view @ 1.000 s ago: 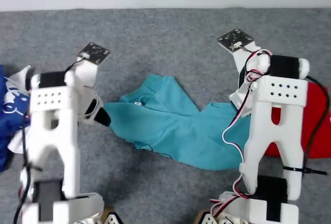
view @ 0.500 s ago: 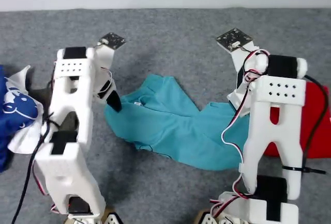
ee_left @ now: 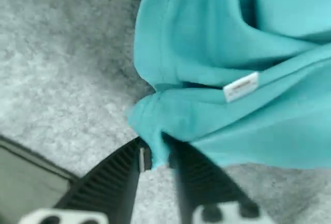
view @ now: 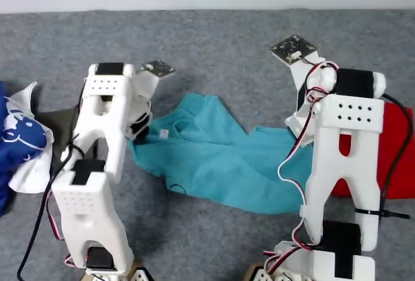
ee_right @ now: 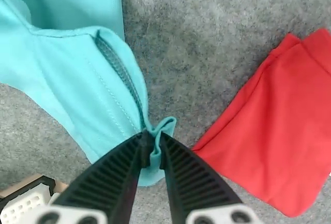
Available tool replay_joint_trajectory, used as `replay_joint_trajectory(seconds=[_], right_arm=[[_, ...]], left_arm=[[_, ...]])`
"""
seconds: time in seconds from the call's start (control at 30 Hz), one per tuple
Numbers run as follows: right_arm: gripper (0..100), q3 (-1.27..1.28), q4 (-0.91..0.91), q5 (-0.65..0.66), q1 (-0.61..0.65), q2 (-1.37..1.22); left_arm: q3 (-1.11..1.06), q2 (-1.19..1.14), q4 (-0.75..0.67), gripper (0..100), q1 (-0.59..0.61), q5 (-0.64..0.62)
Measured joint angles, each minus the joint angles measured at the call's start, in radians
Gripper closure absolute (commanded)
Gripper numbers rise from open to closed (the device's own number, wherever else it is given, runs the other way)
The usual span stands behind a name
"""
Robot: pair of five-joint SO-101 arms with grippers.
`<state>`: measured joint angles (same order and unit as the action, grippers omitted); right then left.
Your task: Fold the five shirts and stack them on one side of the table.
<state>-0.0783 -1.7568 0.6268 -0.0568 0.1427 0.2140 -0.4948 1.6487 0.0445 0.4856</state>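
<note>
A teal shirt (view: 220, 161) lies crumpled across the middle of the grey table. My left gripper (ee_left: 155, 154) is closing on a pinch of the teal shirt (ee_left: 227, 79) at its left edge, near a small white label (ee_left: 241, 86). My right gripper (ee_right: 151, 149) is shut on a fold of the teal shirt (ee_right: 77, 74) at its right end, next to a red shirt (ee_right: 279, 131). In the high view the left arm (view: 107, 132) stands over the shirt's left edge and the right arm (view: 340, 145) over its right end.
The red shirt (view: 395, 158) lies flat at the table's right side, partly under the right arm. A blue and white shirt (view: 16, 145) is bunched at the left edge, with a dark cloth (view: 55, 125) beside it. Bare grey table (view: 214, 54) lies beyond the arms.
The left arm swung right and forward to the teal shirt's left edge and is now closing on it; that edge has shifted slightly left. The right arm has kept still.
</note>
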Motion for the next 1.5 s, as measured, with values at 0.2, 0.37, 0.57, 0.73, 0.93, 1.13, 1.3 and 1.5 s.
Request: replay_joint_trajectory(seconds=[0.2, 0.37, 0.57, 0.73, 0.93, 1.13, 1.3, 1.5], right_arm=[[98.8, -0.008, 0.000, 0.000, 0.000, 0.031], [98.8, -0.114, 0.000, 0.000, 0.000, 0.104], [98.8, -0.338, 0.000, 0.000, 0.000, 0.133], [98.8, -0.585, 0.058, 0.000, -0.015, 0.133], [98.8, -0.730, 0.230, 0.002, -0.015, 0.135], [98.8, -0.775, 0.419, 0.005, -0.015, 0.135], [98.8, -0.784, 0.546, 0.029, -0.015, 0.135], [98.8, -0.898, 0.565, 0.063, -0.015, 0.180]], left_arm=[[0.000, 0.199, 0.049, 100, 0.000, 0.000], [0.000, 0.410, 0.057, 100, -0.002, -0.052], [0.000, 0.646, -0.002, 100, 0.000, -0.209], [0.000, 0.821, -0.120, 100, 0.000, -0.296], [0.000, 0.937, -0.262, 100, 0.000, -0.313], [0.000, 1.017, -0.350, 100, 0.000, -0.313], [0.000, 1.077, -0.411, 100, 0.000, -0.313], [0.000, 1.149, -0.423, 100, 0.000, -0.313]])
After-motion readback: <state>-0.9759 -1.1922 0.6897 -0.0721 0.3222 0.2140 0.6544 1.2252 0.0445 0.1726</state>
